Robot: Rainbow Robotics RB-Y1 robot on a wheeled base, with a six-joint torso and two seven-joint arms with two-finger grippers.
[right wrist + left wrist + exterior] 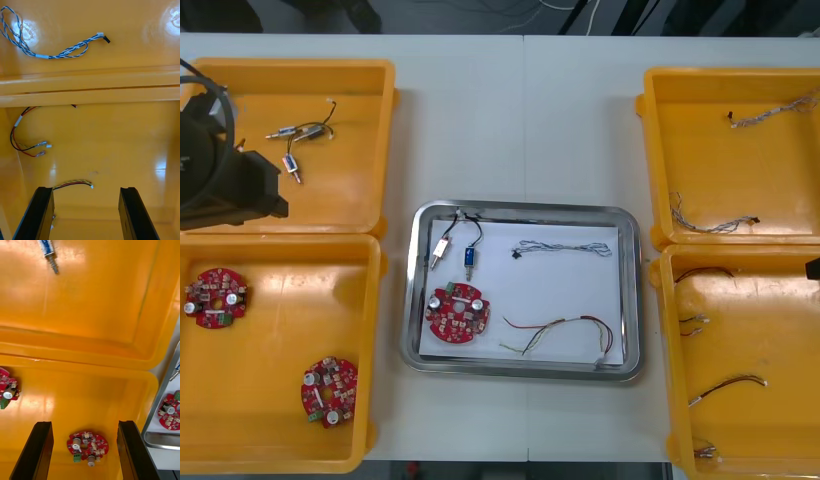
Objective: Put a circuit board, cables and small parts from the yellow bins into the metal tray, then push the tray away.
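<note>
The metal tray [629, 300], white inside, holds a round red circuit board [458, 313], two small metal parts [442, 248], a twisted blue and white cable [565, 248] and a red and yellow cable [565, 330]. My left arm [220, 170] hangs over the left bins. Its gripper [84, 423] is open above the near left bin, with a loose circuit board [88, 448] on the floor between the fingers. My right gripper [86, 188] is open over the near right bin, above a red and yellow cable [73, 183].
The near left yellow bin [280, 340] holds two circuit boards [215, 297]. Small metal parts [295, 135] lie in the far left bin. Twisted cables [710, 222] lie in the far right bin, and red and yellow cables [725, 385] in the near right one.
</note>
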